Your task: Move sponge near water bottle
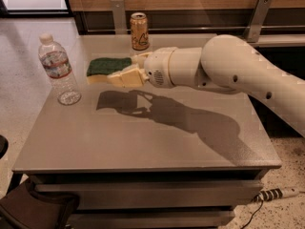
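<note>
The sponge (107,66) has a dark green top over pale yellow foam. My gripper (110,73) is opening, with the sponge still between its fingers above the grey table (143,137), casting a shadow below. The water bottle (59,70), clear with a white cap and a white-and-red label, stands upright near the table's left edge. The sponge hangs a short way to the right of the bottle, apart from it. My white arm (228,70) reaches in from the right.
An orange-gold drink can (139,31) stands at the table's back edge, just behind my gripper. A wood-panelled wall with metal brackets runs behind. A power strip (276,193) lies on the floor at right.
</note>
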{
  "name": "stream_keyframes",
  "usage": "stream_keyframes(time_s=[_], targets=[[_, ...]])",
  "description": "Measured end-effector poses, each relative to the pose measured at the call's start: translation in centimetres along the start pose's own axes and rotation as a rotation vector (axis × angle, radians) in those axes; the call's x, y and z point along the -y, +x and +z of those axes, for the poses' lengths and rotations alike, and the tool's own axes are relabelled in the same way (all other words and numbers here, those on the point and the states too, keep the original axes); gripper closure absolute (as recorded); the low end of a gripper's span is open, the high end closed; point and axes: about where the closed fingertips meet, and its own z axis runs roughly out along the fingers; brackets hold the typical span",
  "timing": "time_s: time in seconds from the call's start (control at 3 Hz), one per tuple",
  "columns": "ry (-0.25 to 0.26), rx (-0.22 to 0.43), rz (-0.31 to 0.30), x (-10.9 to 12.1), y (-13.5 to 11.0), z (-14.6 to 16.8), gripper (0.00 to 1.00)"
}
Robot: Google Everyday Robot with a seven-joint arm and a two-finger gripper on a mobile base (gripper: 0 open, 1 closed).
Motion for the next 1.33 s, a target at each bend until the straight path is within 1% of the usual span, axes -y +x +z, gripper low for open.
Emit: stream_keyframes(time_s=[0.33, 1.0, 1.33], targets=[[-0.004, -0.001, -0.003, -0.21, -0.09, 0.13, 0.48], [-0.011, -0.001, -0.007, -0.62, -0.28, 0.40, 0.00], [-0.011, -0.001, -0.008, -0.63, -0.28, 0.41, 0.00]])
